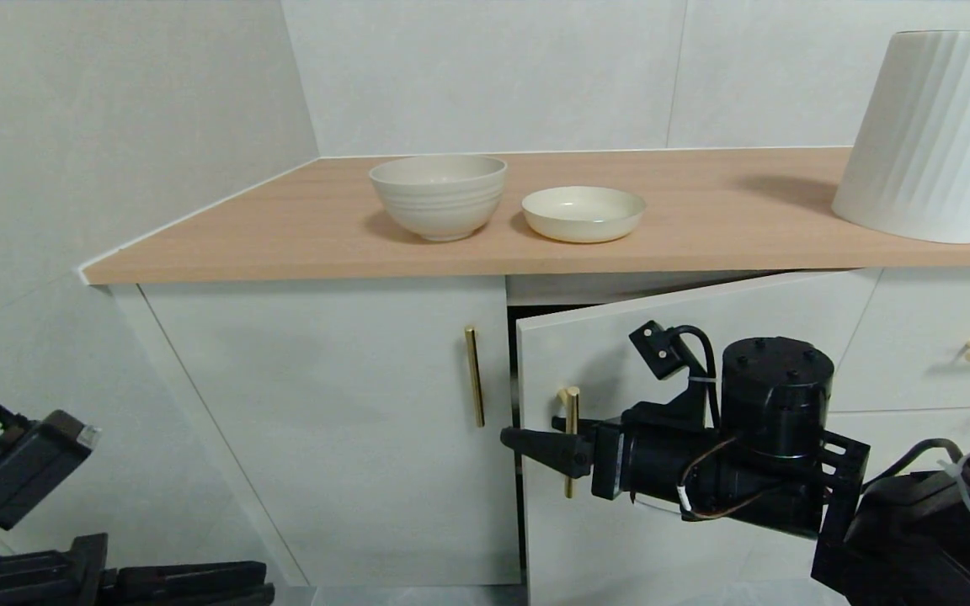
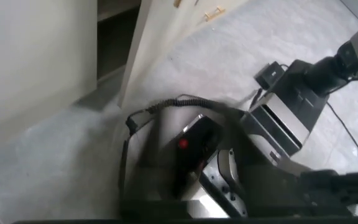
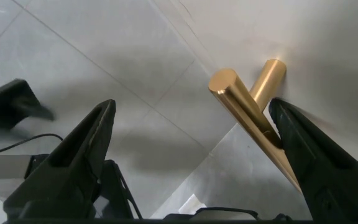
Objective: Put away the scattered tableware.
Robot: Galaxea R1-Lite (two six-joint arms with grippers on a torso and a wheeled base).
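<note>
ribbed cream bowl (image 1: 438, 195) beside shallow, seemingly glossy dish (image 1: 583, 214)

The right arm (image 1: 746, 446) lies level and stretches across toward the robot's left, with the right pincer (image 1: 546, 444) pointing sideways at its end. Its fingers (image 3: 86, 149) stand wide apart. The left arm (image 1: 13, 471) sits low, and the left pincer (image 1: 190, 582) points toward the robot's right.
</note>
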